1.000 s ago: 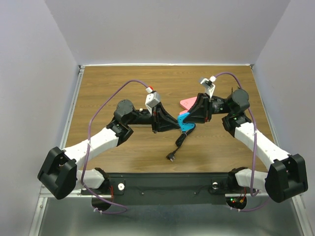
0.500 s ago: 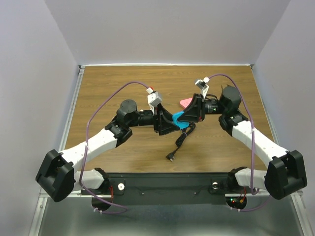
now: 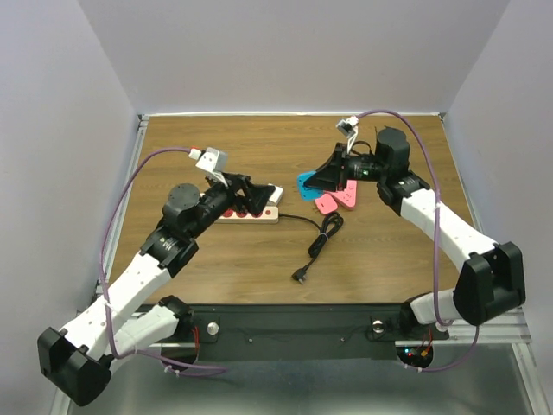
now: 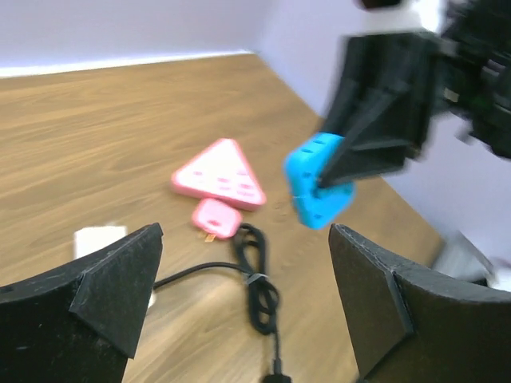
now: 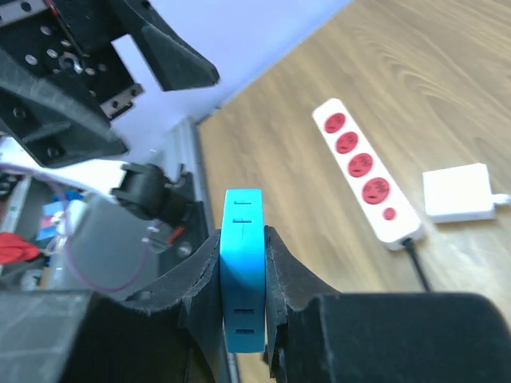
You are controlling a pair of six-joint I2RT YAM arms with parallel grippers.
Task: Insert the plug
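- The right tool (image 5: 242, 243) is clamped on a blue adapter (image 5: 243, 275), which is held above the worktop (image 3: 389, 251).
- The left tool (image 4: 246, 235) is spread wide (nothing gripped) near the power strip (image 3: 251, 213).
- The black plug (image 3: 301, 277) is seen lying on the worktop, well apart from the strip.

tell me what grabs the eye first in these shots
A bright blue adapter is pinched edge-on between the right fingers, held up over the middle of the table. On the wood nearby lie a pink triangular adapter and, further left, a white power strip with red sockets.
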